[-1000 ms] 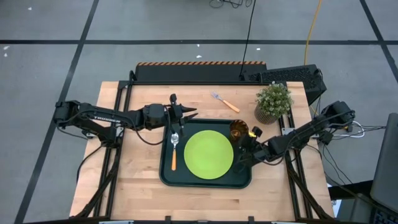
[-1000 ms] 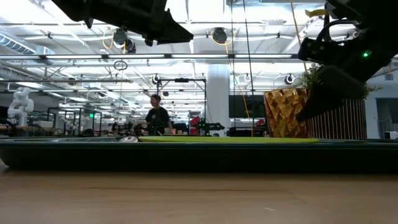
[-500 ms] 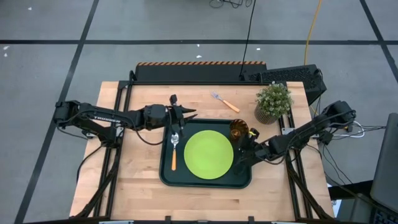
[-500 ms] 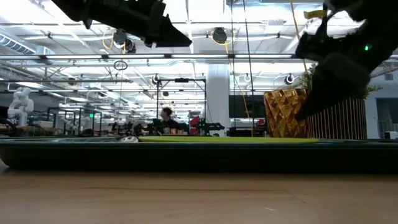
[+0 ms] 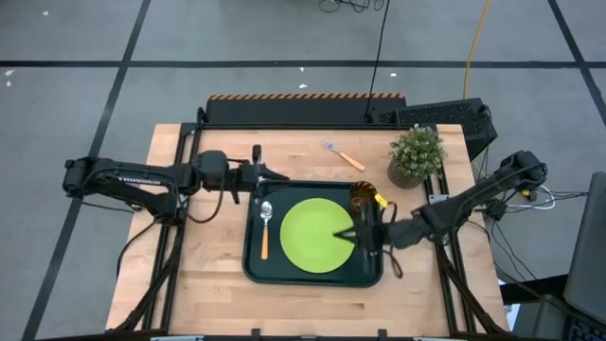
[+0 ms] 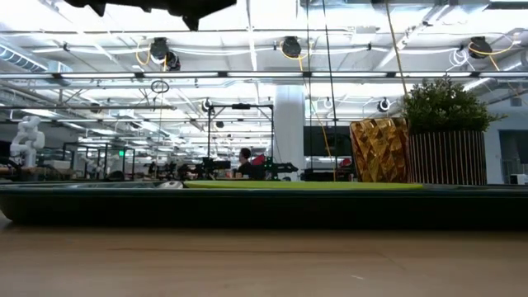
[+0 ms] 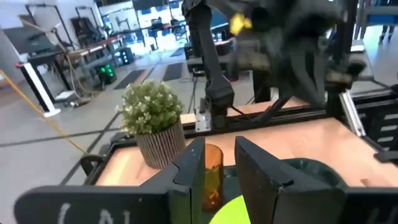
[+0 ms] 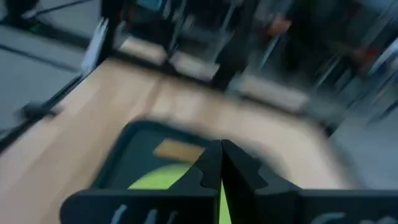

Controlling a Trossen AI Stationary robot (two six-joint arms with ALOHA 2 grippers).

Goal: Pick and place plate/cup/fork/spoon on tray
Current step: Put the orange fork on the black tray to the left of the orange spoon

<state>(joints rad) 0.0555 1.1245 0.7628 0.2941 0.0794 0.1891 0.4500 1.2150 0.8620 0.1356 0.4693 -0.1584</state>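
The dark tray lies mid-table with the lime-green plate on it. The orange-handled spoon lies on the tray floor left of the plate. The amber cup stands upright in the tray's far right corner. The fork lies on the wood beyond the tray. My left gripper hovers at the tray's far left corner, pointing level toward the cup, open with nothing between its fingers. My right gripper is shut and empty above the plate's right part.
A potted plant stands on the table right of the cup. A dark box sits at the far right corner. Bare wood lies left of the tray and along the near edge. A person shows far off in the room.
My right gripper has risen from beside the cup, turned level and swung left over the plate, staying shut. My left gripper has risen and drawn back toward the table's left edge. In the low view, the right has climbed out of the picture and part of the left still shows at the top. The cup, plate and spoon have kept still.
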